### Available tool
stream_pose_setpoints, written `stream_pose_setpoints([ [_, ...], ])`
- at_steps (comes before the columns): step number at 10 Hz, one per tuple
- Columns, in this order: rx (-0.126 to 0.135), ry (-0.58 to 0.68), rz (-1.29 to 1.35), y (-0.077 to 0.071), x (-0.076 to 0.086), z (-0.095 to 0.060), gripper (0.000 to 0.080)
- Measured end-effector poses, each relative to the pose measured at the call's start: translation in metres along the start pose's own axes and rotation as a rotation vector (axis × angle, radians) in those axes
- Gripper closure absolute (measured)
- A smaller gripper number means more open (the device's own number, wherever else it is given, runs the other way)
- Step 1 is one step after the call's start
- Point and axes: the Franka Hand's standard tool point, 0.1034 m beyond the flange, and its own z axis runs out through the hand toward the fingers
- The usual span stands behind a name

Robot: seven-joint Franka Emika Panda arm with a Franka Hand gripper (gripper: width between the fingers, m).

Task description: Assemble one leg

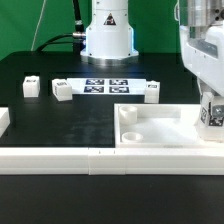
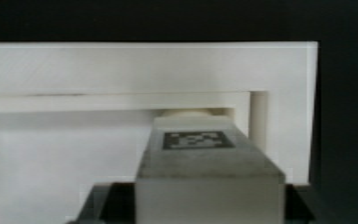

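Observation:
My gripper (image 1: 211,104) is shut on a leg (image 1: 212,114), a stubby white block with a square marker tag. It holds the leg upright over the corner of the large white square panel (image 1: 165,128) at the exterior view's right. In the wrist view the leg (image 2: 202,165) fills the space between my dark fingers (image 2: 112,203), tag facing the camera. Its far end points at the panel's corner (image 2: 201,110), just inside the raised wall (image 2: 279,115). Three more legs lie on the table (image 1: 31,87), (image 1: 62,90), (image 1: 152,92).
The marker board (image 1: 105,85) lies in front of the robot base (image 1: 108,35). Long white border rails run along the front (image 1: 60,156), and one shows at the exterior view's left edge (image 1: 3,120). The table is black.

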Motion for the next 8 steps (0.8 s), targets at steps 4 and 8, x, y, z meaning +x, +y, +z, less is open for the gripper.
stream_pose_setpoints([
  [4,-0.006,0.001,-0.217,0.0011,-0.0009,0.0005,0.0183],
  [8,-0.025,0.006,-0.759,0.001,-0.0058,-0.0007,0.0151],
])
